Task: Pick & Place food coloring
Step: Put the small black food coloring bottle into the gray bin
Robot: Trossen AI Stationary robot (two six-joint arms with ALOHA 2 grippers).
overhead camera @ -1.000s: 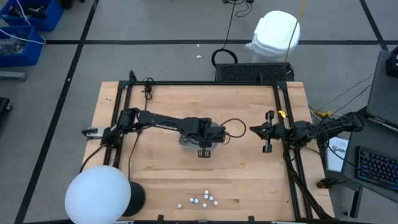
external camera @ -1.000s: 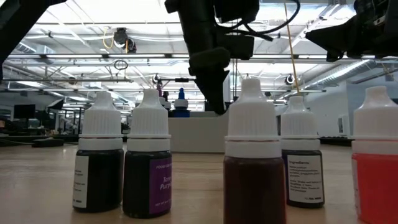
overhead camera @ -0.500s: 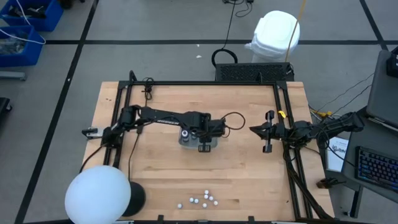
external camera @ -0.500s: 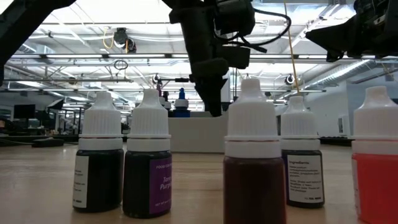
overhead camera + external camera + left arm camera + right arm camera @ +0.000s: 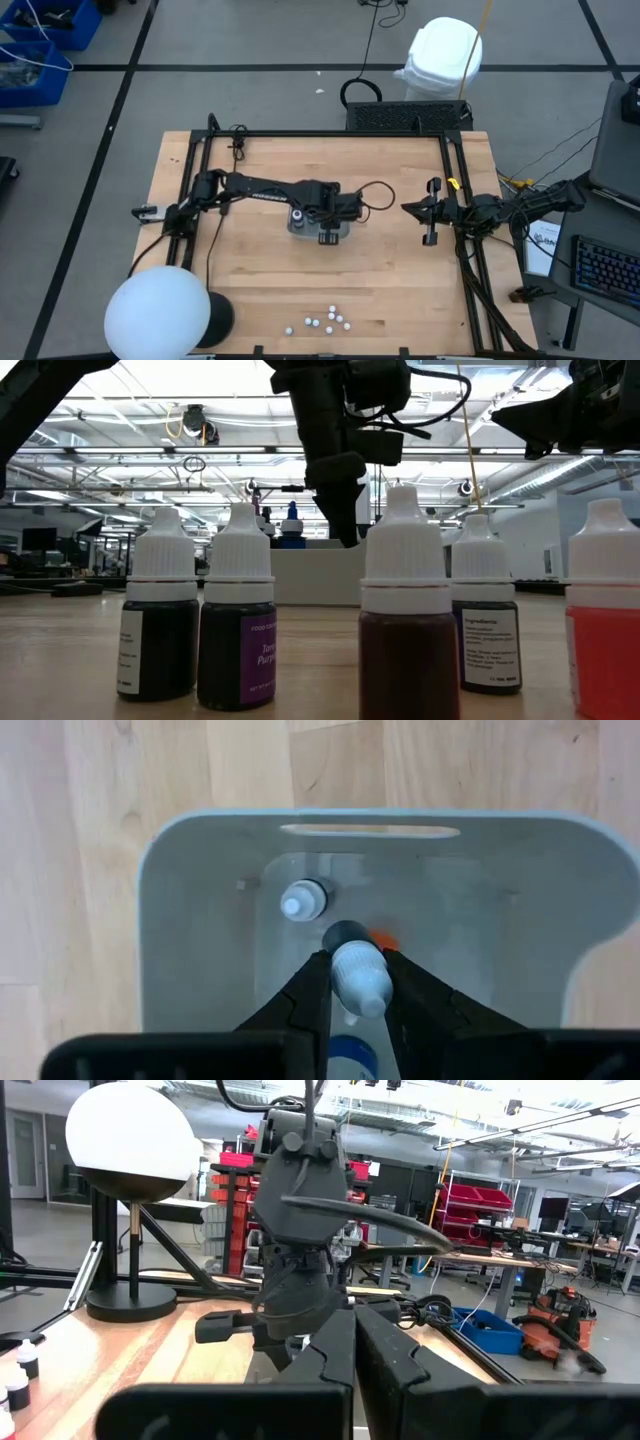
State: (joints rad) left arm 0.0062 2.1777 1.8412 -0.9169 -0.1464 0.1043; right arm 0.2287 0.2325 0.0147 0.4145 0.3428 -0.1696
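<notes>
While the left end effector [image 5: 358, 982] hangs over the grey tray [image 5: 318, 232] at the middle of the desk [image 5: 260, 290], its two fingers [image 5: 312, 995] are clamped on a white-capped food coloring bottle [image 5: 358, 975], held above the tray's floor. Inside the tray, just beside the held one, a second dropper bottle [image 5: 303, 901] stands upright with its white tip pointing up. A spot of orange-red [image 5: 381, 937] shows right behind the held bottle; what it belongs to cannot be told. Well away from the tray, near the desk's front edge, the remaining food coloring bottles [image 5: 329, 320] stand in a loose cluster, five of them in the low view, upright with white caps. Off to the tray's right, near the desk's right rail, the right end effector [image 5: 430, 238] waits with its fingers pressed together and nothing between them.
</notes>
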